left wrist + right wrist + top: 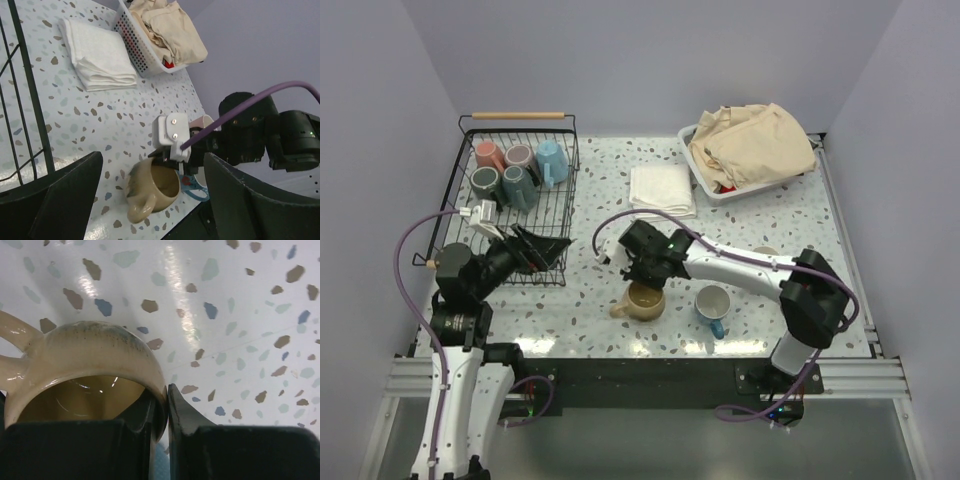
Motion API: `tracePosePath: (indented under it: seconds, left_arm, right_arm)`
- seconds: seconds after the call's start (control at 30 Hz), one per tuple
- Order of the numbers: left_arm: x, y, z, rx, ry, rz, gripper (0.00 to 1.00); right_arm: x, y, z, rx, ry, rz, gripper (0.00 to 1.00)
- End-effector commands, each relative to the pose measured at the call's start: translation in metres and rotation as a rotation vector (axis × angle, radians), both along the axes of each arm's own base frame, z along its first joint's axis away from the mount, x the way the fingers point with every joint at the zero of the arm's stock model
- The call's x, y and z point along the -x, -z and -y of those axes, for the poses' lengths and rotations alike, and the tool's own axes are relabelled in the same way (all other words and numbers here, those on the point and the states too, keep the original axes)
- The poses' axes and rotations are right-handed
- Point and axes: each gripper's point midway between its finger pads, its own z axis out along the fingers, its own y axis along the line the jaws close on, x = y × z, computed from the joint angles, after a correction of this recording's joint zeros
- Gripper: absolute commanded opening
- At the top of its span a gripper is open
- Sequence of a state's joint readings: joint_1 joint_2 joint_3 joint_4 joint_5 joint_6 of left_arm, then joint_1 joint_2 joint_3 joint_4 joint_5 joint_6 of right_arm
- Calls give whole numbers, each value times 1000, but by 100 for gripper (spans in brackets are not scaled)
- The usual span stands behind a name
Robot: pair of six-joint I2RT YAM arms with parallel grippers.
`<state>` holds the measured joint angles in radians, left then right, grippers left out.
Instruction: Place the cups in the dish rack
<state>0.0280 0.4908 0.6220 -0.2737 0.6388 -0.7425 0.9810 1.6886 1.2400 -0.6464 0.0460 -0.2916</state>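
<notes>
From the top, the dish rack [552,215] sits at ten o'clock on the worktop [770,230] with five cups [517,183] inside. The tan cup [642,300] stands near six o'clock, with the white cup [712,303] just beside it at three o'clock. The left wrist view shows the left pincer [152,155] wide apart, holding nothing. The right wrist view shows the right pincer [167,405] clamped on the tan cup's rim, one finger inside and one outside.
</notes>
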Motion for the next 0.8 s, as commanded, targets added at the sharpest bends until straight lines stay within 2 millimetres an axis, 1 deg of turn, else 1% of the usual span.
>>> tracePosePath:
  seconds: [0.0,0.03,0.07,0.1,0.13,0.17,0.2,0.23,0.27,0.3,0.33,0.37,0.4,0.43,0.47,0.5,0.53,0.57,0.6,0.63,0.67,0.7,0.73,0.77]
  left_arm:
    - [7,-19,16,114,97,41,87]
    - [7,-25,18,140,103,56,87]
    - [7,-25,21,154,117,53,87]
    - [5,-23,21,167,112,46,87]
    - [7,-31,27,190,139,76,87]
    - [8,-30,35,200,169,65,87]
    - [5,-34,38,209,164,69,87]
    - [5,-39,43,219,174,83,87]
    - [7,-40,59,227,224,63,87]
    - [4,-42,64,239,223,61,87]
    - [5,-51,72,270,245,81,87]
    - [8,-50,88,285,298,55,87]
    - [6,-59,94,313,297,85,87]
    - [6,-62,102,340,312,70,87]
    - [8,-60,119,349,354,39,87]
    - [5,-68,124,373,351,54,87]
    - [6,-70,131,402,365,33,87]
    - [5,-64,143,417,390,-7,88]
    - [7,-77,148,461,420,30,88]
    - [9,-80,153,504,446,-2,88]
    - [7,-78,161,520,467,-28,88]
    - [9,-86,165,547,489,-13,88]
    - [9,-88,168,568,499,-37,88]
    - [8,-91,174,579,509,-50,88]
  right_arm:
    - [-55,-109,26,-239,118,170,0]
    - [-56,-121,30,-272,105,172,0]
    - [-62,-135,36,-285,88,215,0]
    - [-68,-156,51,-323,108,267,0]
    - [-71,-170,55,-351,99,308,0]
    - [-73,-181,60,-356,53,358,0]
    - [-73,-203,71,-387,52,431,0]
    - [-79,-219,73,-420,41,500,0]
    - [-80,-233,75,-435,20,532,0]
    - [-86,-242,83,-440,42,545,0]
    - [-91,-248,85,-448,48,553,0]
    - [-92,-259,87,-465,41,582,0]
    - [-92,-267,86,-489,19,594,0]
    - [-93,-270,85,-492,11,597,0]
    - [-93,-280,84,-502,-6,614,0]
    - [-89,-283,81,-518,-37,611,0]
    - [-85,-285,78,-527,-67,606,0]
    - [-83,-292,76,-531,-99,623,0]
    - [-79,-294,72,-546,-127,618,0]
    - [-78,-297,71,-544,-151,630,0]
    - [-77,-303,71,-549,-165,644,0]
    - [-77,-306,70,-550,-177,654,0]
    - [-74,-307,68,-554,-199,652,0]
    - [-73,-314,67,-553,-228,673,0]
